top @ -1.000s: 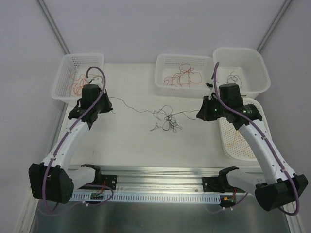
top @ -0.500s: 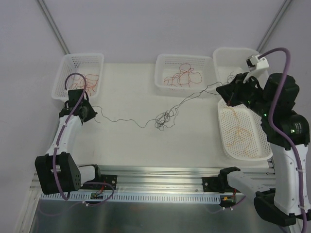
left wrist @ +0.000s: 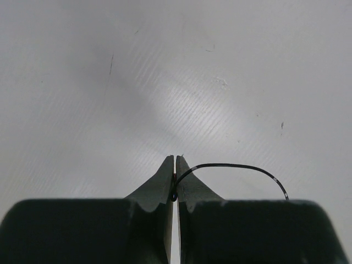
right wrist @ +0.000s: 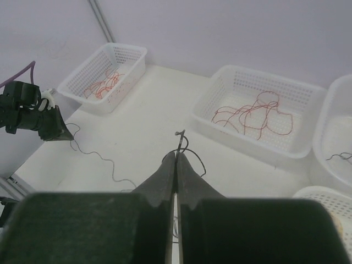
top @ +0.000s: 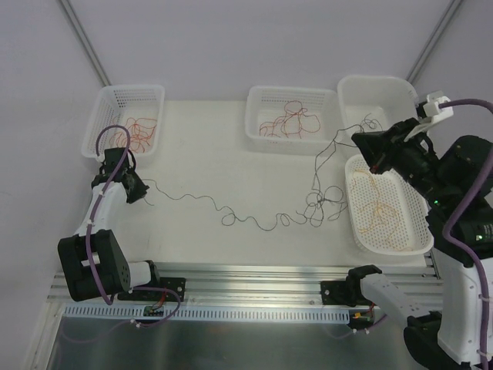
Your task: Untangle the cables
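Firstly, at lower left, the left arm (top: 100, 220) is folded tight and reaches up the left edge. Its left gripper (top: 137, 187) is low over the table (top: 216, 154), jaws closed on the end of a black cable (top: 231, 216). This cable runs in loose waves rightward to a small tangle (top: 320, 206) just beside the flat tray (top: 362, 223). The right arm (top: 462, 223) is reared high at right. Its right gripper (top: 363, 143) is held aloft, jaws pinched on a black strand (top: 316, 166) rising from the tangle. At top, red cables (top: 289, 119) lie in the centre basket (top: 254, 96).
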